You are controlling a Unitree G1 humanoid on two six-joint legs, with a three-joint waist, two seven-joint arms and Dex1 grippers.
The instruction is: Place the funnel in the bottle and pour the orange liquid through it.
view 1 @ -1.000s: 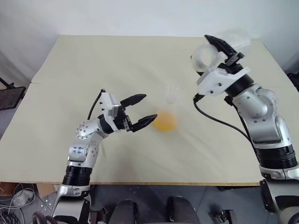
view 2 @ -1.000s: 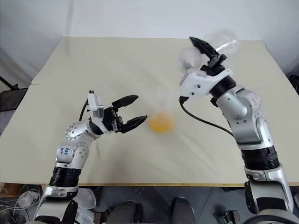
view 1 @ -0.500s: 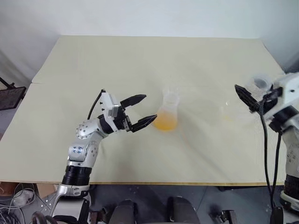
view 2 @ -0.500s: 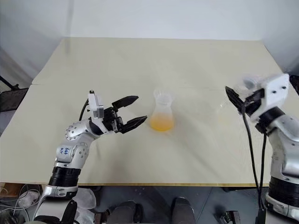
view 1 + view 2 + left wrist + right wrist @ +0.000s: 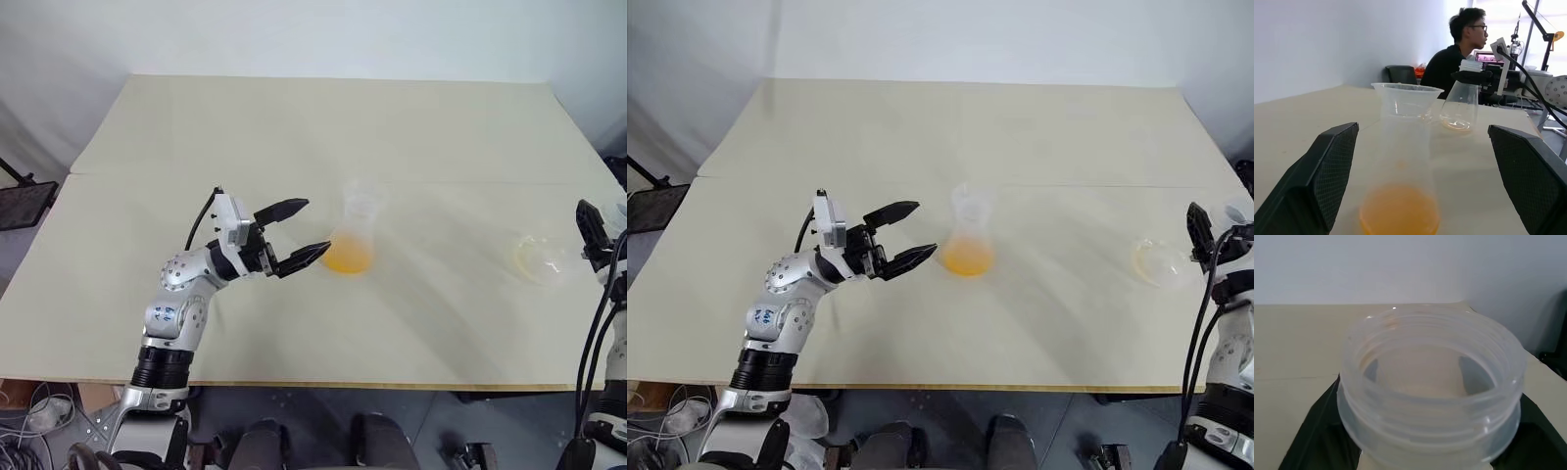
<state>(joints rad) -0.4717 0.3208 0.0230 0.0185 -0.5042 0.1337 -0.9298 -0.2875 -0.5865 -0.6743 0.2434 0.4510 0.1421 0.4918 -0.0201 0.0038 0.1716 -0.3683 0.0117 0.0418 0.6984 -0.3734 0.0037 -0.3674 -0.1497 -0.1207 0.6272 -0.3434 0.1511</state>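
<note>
Left tool (image 5: 300, 231) spread wide, level above tabletop (image 5: 294, 127), bottle (image 5: 353, 240) with funnel (image 5: 1406, 100) in its neck just beyond fingertips, orange liquid (image 5: 347, 258) in base, right tool (image 5: 592, 227) around larger flask (image 5: 541, 259) neck, grip undetermined.

Beige table (image 5: 294, 127) — pale wall (image 5: 294, 34) behind

2 clear flasks (image 5: 355, 235) (image 5: 542, 258), 1 funnel (image 5: 1406, 100) prob., 1 person (image 5: 1457, 46).
</note>
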